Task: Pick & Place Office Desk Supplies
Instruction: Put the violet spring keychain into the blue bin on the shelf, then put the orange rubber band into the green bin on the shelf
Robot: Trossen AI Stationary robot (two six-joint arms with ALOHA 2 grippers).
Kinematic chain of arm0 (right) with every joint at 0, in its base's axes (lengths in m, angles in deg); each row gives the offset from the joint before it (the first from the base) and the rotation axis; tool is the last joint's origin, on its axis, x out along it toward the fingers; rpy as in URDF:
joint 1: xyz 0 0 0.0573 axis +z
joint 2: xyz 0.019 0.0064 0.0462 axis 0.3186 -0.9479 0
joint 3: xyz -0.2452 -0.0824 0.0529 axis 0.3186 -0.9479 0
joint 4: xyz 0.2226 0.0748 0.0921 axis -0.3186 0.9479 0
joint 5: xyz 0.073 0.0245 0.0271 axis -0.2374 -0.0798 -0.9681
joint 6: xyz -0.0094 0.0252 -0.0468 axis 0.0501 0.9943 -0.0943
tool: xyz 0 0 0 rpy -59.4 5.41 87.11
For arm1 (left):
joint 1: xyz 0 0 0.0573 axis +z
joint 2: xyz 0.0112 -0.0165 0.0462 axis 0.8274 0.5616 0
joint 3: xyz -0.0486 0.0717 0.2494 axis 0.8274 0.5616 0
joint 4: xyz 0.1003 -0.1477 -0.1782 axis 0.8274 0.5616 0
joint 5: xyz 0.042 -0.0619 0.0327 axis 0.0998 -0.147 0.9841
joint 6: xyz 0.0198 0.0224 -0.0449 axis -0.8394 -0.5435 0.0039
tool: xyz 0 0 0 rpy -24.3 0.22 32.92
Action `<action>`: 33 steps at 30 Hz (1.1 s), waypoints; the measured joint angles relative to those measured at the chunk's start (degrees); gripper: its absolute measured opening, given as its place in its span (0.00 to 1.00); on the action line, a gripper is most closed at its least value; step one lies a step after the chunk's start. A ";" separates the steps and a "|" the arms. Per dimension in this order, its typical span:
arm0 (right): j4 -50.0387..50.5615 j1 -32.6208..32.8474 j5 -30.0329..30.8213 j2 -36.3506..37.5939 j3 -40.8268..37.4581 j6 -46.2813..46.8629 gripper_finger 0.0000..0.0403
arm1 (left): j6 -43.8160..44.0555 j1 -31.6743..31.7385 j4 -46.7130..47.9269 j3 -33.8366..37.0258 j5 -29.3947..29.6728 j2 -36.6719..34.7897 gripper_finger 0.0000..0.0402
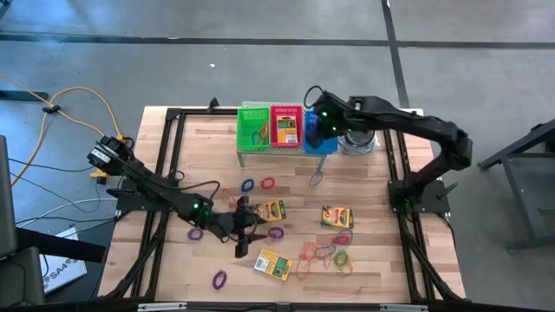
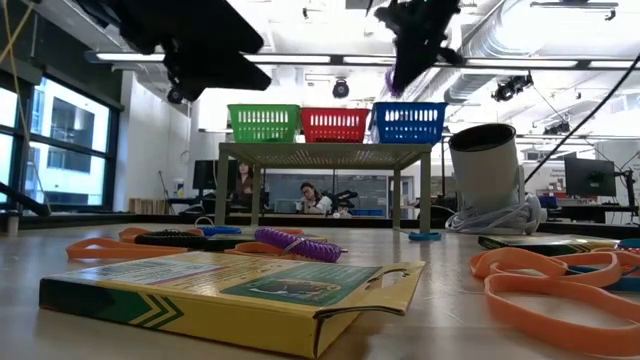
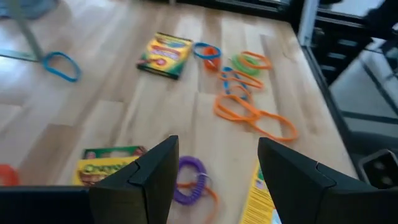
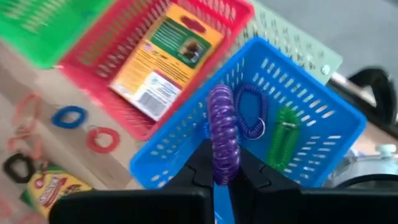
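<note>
Right now the right tool is clamped on a purple coiled band and hangs just above the blue basket, at the right end of the row on the small raised stand. To do this step well, I judge the tool should be centred over the basket's open top and brought low before its fingers part, so the springy coil drops inside rather than catching on the rim or bouncing out (coils like this tend to roll).

The left tool hovers over the front of the table with its fingers apart and nothing between them; a second purple coil lies on the wood right below it, beside a crayon box.

As for containers, the blue basket already holds a dark blue coil and a green one. The red basket holds a crayon box lying back-side up. The green basket has loops in it, judging from the high view. Many more loops and three boxes remain scattered on the table, so the sorting looks well short of finished.
</note>
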 joint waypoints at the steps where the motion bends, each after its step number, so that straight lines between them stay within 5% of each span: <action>1: 0.80 -0.77 -0.28 -1.07 0.39 0.12 0.04 | 0.39 -0.15 0.09 0.00 -0.63 0.00 0.53; 13: 0.73 -4.66 -5.58 -5.00 1.09 -0.86 0.10 | 0.88 -1.13 1.69 0.00 -3.18 0.00 0.53; 24: -1.34 -4.54 -7.71 -4.82 1.09 -0.12 0.30 | 1.47 -1.88 1.69 0.00 -3.17 0.00 0.53; 33: -7.68 -1.35 -8.01 2.78 1.07 -1.72 0.33 | 2.43 -1.87 1.91 0.00 -4.64 0.00 0.53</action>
